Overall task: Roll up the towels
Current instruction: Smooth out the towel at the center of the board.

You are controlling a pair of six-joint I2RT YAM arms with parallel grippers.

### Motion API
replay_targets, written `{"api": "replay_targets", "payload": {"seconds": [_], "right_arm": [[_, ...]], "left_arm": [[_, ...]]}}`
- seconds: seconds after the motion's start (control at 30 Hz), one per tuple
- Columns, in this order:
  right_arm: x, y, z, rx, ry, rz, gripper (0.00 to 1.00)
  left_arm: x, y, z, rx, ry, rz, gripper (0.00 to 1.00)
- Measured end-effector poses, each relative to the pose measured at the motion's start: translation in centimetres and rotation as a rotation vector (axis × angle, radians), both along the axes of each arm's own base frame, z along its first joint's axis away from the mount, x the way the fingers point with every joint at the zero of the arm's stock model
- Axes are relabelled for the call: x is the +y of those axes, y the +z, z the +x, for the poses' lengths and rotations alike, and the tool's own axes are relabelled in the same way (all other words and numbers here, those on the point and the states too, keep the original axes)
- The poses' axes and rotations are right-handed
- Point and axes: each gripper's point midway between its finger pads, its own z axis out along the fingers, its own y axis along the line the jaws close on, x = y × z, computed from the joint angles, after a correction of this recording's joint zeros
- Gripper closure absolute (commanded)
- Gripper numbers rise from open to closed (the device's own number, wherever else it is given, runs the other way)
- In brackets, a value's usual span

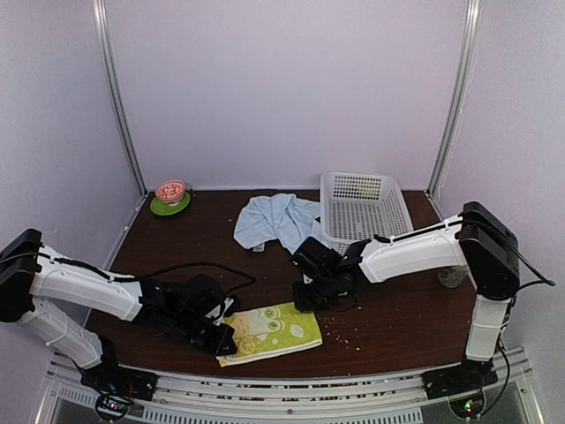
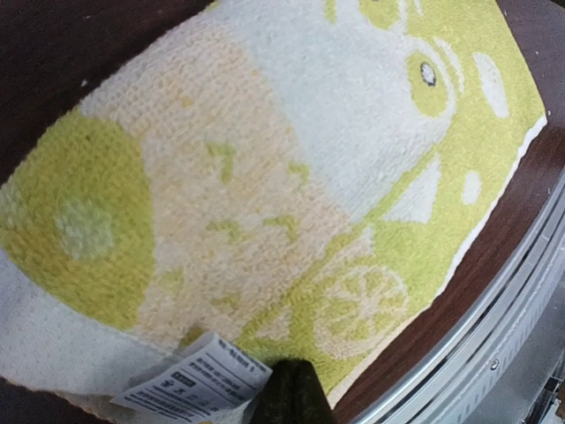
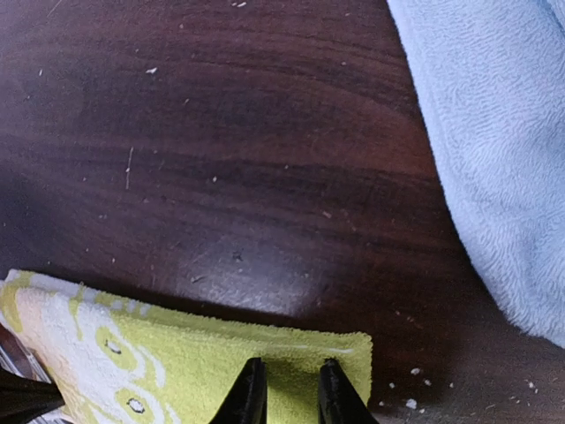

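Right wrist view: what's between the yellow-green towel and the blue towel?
Just bare dark tabletop with a few pale crumbs, no other object. The right wrist view shows that stretch between the yellow-green towel and the blue towel.

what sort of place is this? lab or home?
Probably an enclosed lab test cell, not a home: plain pale wall panels held by aluminium posts, a metal mounting rail along the dark wooden table's near edge.

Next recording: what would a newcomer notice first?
The yellow-green towel lies flat at the near edge of the table, with the left gripper at its left end and the right gripper at its far right corner. Behind it, a crumpled blue towel sits beside a white basket.
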Motion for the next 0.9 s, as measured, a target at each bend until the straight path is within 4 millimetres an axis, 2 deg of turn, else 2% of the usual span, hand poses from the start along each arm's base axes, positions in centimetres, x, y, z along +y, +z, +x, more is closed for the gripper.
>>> {"api": "replay_targets", "payload": {"seconds": [0.2,0.3,0.33,0.43,0.5,0.63,0.73,0.8,0.9], "right_arm": [[0.4,-0.4,0.8,0.023,-0.034,0.040,0.74],[0.6,-0.3,0.8,0.029,-0.042,0.058,0.65],[0.7,-0.2,0.9,0.030,-0.045,0.064,0.62],[0.8,0.2,0.8,0.028,-0.041,0.077,0.53],[0.5,0.9,0.6,0.024,-0.034,0.082,0.50],[-0.3,4.3,0.1,-0.016,-0.017,0.112,0.47],[-1.3,7.4,-0.3,-0.066,-0.012,0.157,0.47],[-2.4,8.6,-0.9,-0.088,-0.011,0.183,0.47],[-4.0,7.7,-2.0,-0.082,-0.019,0.186,0.48]], "left_arm": [[-0.9,-0.1,-0.6,-0.001,-0.002,-0.053,1.00],[-1.2,-0.1,-1.0,0.003,-0.008,-0.070,1.00],[-1.3,0.0,-1.1,0.003,-0.010,-0.072,0.95],[-1.3,0.2,-1.2,0.000,-0.018,-0.071,0.70],[-1.3,0.7,-1.2,-0.010,-0.030,-0.058,0.56],[-1.2,2.8,-0.9,-0.044,-0.053,-0.023,0.42],[-1.8,5.7,0.3,-0.110,-0.053,-0.041,0.40],[-2.4,8.0,1.6,-0.167,-0.038,-0.071,0.43],[-2.3,9.5,4.3,-0.220,0.020,-0.084,0.50]]}}
